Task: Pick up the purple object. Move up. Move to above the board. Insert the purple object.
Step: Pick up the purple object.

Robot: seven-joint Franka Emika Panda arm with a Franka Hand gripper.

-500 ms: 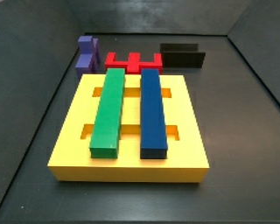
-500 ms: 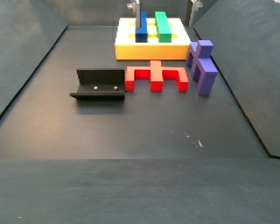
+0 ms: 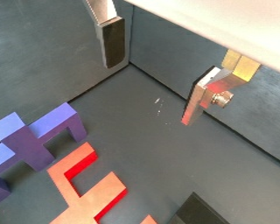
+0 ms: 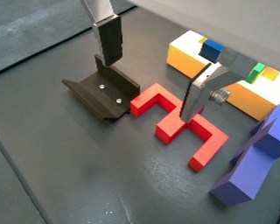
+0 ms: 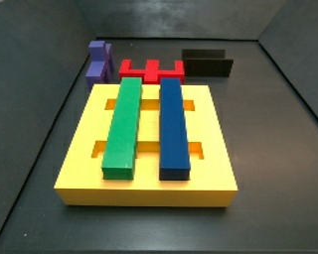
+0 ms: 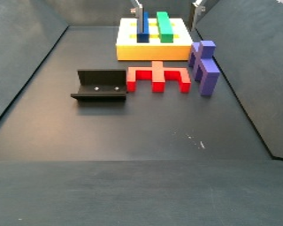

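The purple object (image 5: 98,60) lies on the dark floor beside the red block, behind the board's far left corner; it also shows in the other side view (image 6: 205,66) and in both wrist views (image 3: 38,136) (image 4: 259,157). The board (image 5: 82,159), a thick yellow slab, holds a green bar (image 5: 123,124) and a blue bar (image 5: 174,124) in its slots. My gripper (image 4: 154,74) is open and empty, high above the floor over the red block and fixture, apart from the purple object. Its silver fingers (image 3: 111,39) hold nothing between them.
A red notched block (image 6: 156,77) lies between the purple object and the dark fixture (image 6: 99,86). The board (image 6: 126,40) stands just past them. Dark walls (image 5: 294,79) close in the floor on the sides.
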